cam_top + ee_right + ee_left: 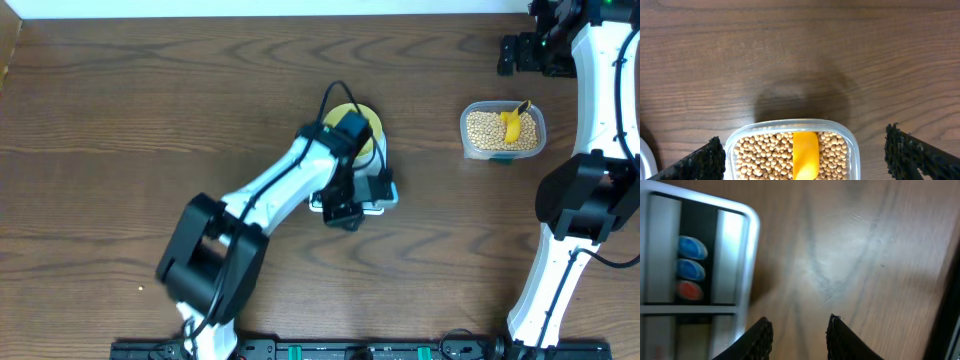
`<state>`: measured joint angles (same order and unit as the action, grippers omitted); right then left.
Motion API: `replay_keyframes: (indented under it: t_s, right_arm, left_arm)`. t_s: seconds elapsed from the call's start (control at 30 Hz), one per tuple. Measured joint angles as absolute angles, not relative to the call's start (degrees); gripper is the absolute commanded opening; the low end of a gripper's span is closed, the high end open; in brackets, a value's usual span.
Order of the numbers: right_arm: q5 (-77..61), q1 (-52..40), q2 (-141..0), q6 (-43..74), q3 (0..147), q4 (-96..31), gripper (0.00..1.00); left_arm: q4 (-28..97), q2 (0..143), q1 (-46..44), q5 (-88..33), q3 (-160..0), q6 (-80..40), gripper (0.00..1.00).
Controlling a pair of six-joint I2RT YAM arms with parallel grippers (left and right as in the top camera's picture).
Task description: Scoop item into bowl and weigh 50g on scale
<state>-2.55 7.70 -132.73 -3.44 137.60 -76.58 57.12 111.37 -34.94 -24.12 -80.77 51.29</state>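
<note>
The white-and-black left arm point(270, 190) reaches from its black base joint at the near edge toward the middle of the brown wooden tabletop point(150, 100), where its wrist folds back and down. The left hand point(800, 335) points at the surface, its two black ribbed fingers point(759, 339) a little apart with nothing between them. The white-and-black right arm point(560, 250) runs up the right side, bends at a black elbow and goes on to the far corner. The right hand point(812, 155) faces downward, its black fingers point(702, 161) spread wide at both edges of the wrist view, gripping nothing.
</note>
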Motion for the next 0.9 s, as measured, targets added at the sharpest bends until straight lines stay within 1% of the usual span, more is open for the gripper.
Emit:
replay_keyframes:
  t_s: [0.1,0.2,0.3,0.43,0.5,0.67,0.8,0.83,0.9]
  right_arm:
    - [-2.5,7.7,-132.7,-3.4,137.6,-76.6,0.99]
    - [-2.5,7.7,-132.7,-3.4,137.6,-76.6,0.99]
    - [-2.5,7.7,-132.7,-3.4,137.6,-76.6,0.99]
    - [-2.5,7.7,-132.7,-3.4,137.6,-76.6,0.99]
    - [-2.5,7.7,-132.7,-3.4,137.6,-76.6,0.99]
    - [-2.5,7.7,-132.7,-3.4,137.6,-76.6,0.99]
    - [-2.5,7.7,-132.7,-3.4,137.6,-76.6,0.99]
    - [-2.5,7.7,-132.7,-3.4,137.6,-76.6,0.99]
    - [-2.5,7.7,-132.7,-3.4,137.6,-76.6,0.99]
  left_arm:
    - [59.9,116.3,-34.5,-23.8,-86.2,51.3,0.37]
    - [61.2,120.1,-34.9,-23.4,-88.2,51.3,0.38]
    - [62.8,121.3,-35.9,-22.5,-88.2,51.3,0.45]
    - [63.0,121.3,-37.1,-21.4,-88.2,50.7,0.51]
    - [62.7,121.3,-37.5,-20.5,-88.2,50.5,0.52]
    - [60.0,121.0,-37.6,-18.2,-88.2,49.9,0.6]
    - [58.0,120.6,-37.6,-17.4,-88.2,49.8,0.63]
    - [57.8,120.5,-37.6,-17.2,-88.2,49.8,0.69]
    - [57.6,120.4,-37.6,-16.6,-88.2,49.9,0.77]
